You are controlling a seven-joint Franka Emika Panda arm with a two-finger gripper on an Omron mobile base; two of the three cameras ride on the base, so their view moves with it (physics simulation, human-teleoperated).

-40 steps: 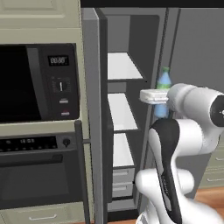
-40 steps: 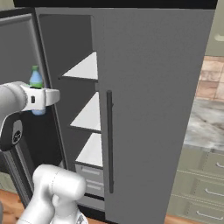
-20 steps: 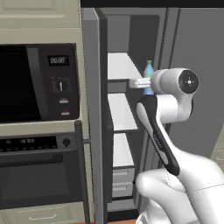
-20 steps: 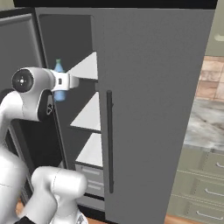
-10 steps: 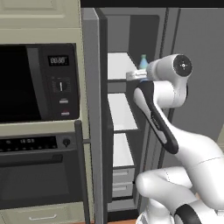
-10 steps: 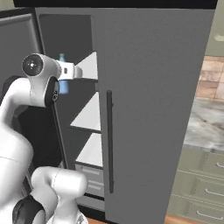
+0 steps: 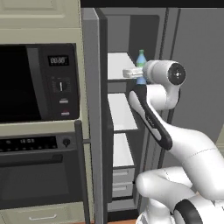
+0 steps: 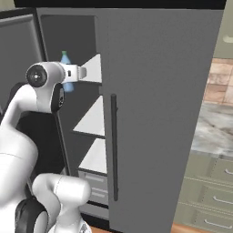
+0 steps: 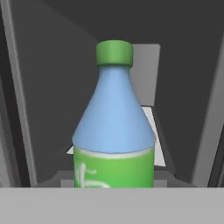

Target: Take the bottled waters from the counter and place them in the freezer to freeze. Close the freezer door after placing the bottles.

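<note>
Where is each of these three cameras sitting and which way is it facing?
Left base view: behind the arm's left, facing the open freezer and oven; arm rises lower right.
Right base view: behind its right, facing the fridge door; arm at left.
Hand view: on the hand, looking into the freezer past the blue bottle.
All three share bottle and freezer; the gripper is shut on the bottle.

Rendered frames, flat even light, no single visible source, no glare. Freezer (image 7: 131,39) interior dim: back wall dark grey, white shelves (image 7: 120,111) bright against it. Faint soft shading under the shelves; no hard cast shadows. Base views soft, slightly blurred, coarse edges. Hand view sharper: blue-tinted bottle (image 9: 113,127) crisp, evenly lit, no highlights. No edge distortion.
</note>
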